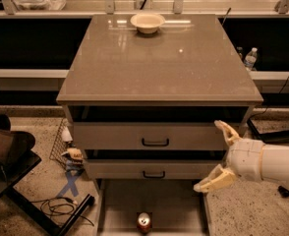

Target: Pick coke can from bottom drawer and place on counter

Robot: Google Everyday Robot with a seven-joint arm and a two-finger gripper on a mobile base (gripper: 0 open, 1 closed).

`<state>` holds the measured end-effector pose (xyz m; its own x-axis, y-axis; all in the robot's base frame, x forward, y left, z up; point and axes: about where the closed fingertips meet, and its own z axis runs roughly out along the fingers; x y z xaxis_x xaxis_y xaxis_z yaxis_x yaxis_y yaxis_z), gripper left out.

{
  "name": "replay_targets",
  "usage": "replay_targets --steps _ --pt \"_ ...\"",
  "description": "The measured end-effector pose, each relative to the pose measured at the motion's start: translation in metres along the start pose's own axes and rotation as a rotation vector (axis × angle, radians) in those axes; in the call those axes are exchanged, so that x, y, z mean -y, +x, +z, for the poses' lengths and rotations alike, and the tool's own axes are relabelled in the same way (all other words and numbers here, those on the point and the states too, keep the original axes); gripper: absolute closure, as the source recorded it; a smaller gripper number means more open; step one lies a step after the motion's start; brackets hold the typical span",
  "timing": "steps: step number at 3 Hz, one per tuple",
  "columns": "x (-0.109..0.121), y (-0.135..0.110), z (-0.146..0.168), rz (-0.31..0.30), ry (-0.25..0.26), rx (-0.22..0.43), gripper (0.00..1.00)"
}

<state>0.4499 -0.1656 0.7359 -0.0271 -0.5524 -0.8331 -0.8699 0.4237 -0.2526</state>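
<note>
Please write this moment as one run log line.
gripper: open, empty, at side of bottom drawer | coke can: upright inside, ungrasped | counter: bowl on it

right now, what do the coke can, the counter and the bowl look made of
Coke can: likely metal, red body, shiny silver top. Counter: glossy grey-brown slab, laminate or stone; lights reflect in it. Bowl: matte cream, paper or ceramic, unclear. The gripper hangs open beside the drawers.

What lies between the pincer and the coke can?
Camera view: only bare floor of the bottom drawer lies between the open pincer, low on the right, and the coke can.
</note>
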Motion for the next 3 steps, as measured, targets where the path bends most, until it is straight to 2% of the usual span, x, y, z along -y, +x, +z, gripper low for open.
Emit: replay_targets --steps 1,2,3 --pt "-0.003 0.012 0.014 -0.082 -0.011 0.046 0.0" --pt "-0.003 0.012 0.014 -0.088 -0.01 0.044 0.0" --pt "-0.01 0.03 0.033 -0.043 -0.017 0.071 0.0"
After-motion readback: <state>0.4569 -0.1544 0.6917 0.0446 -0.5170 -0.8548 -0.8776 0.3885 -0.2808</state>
